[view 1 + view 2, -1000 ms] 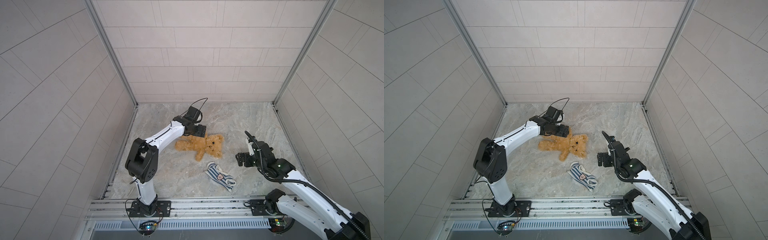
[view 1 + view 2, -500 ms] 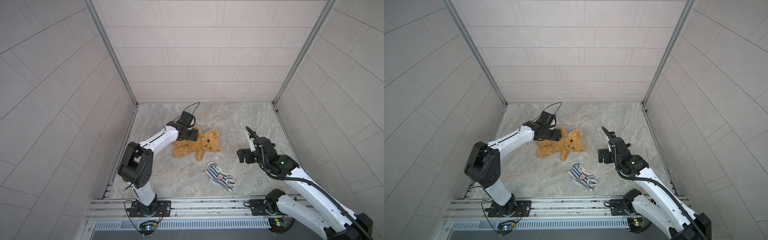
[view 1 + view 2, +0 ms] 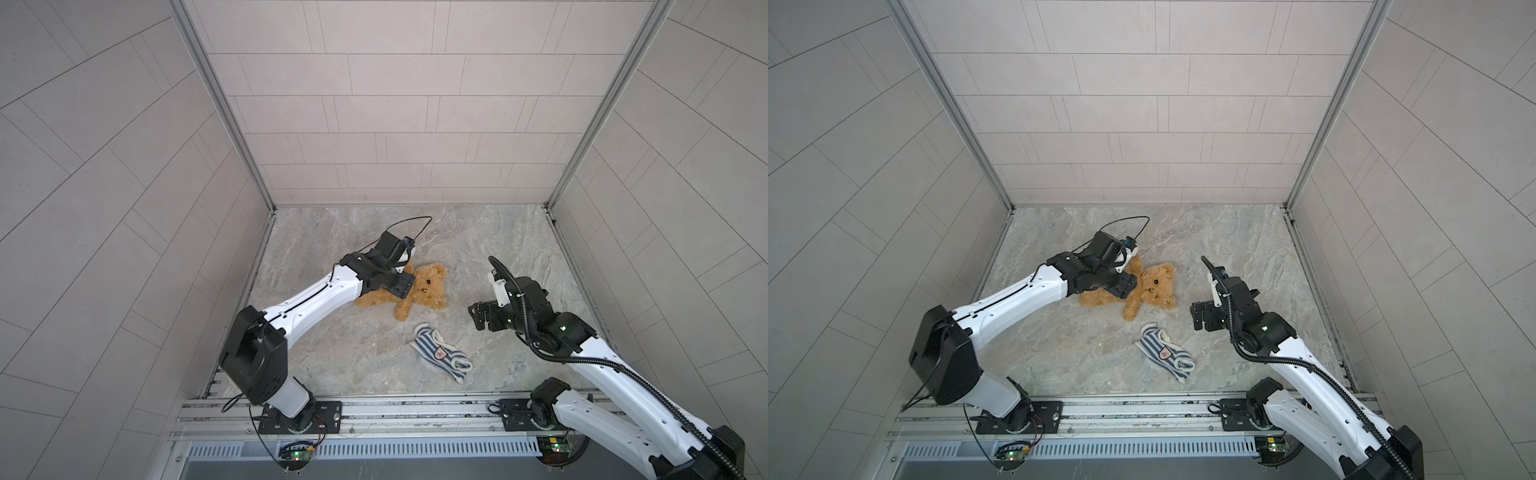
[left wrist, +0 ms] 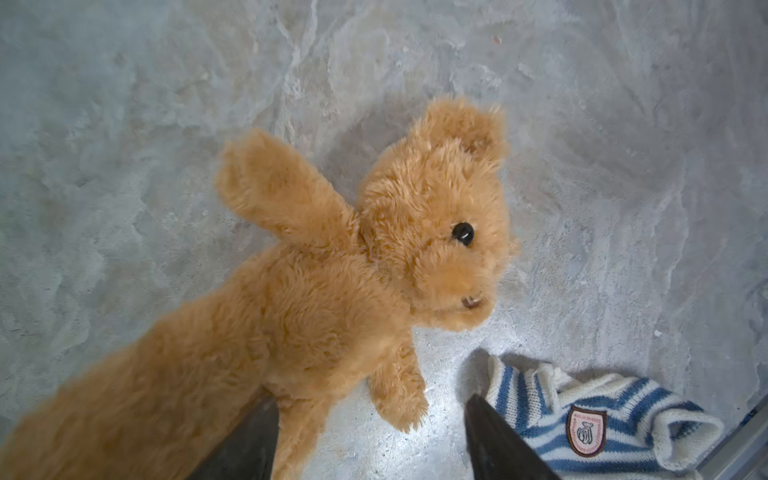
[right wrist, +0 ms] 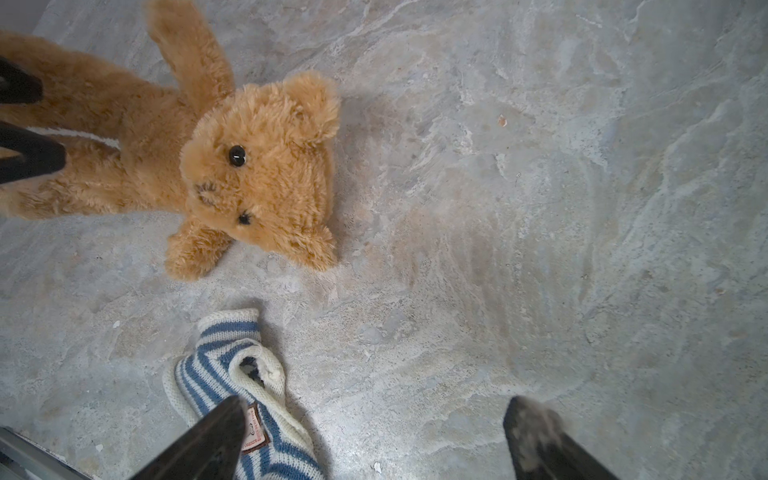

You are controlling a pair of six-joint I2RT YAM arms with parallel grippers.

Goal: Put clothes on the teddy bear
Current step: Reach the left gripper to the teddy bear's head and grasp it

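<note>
The teddy bear lies on its back on the stone floor, head toward the right and limbs spread. My left gripper hangs over its lower body. In the left wrist view the left gripper stands open, one finger against the bear and the other clear of it. The striped shirt lies crumpled in front of the bear. My right gripper is open over bare floor, right of the shirt and bear.
Tiled walls close in the floor on the left, back and right. A metal rail carrying both arm bases runs along the front edge. Bare stone floor lies behind and to the right of the bear.
My left gripper has come forward from behind the bear to over its lower body, and its jaws have narrowed a little. The right gripper has barely moved. The shirt lies as before.
</note>
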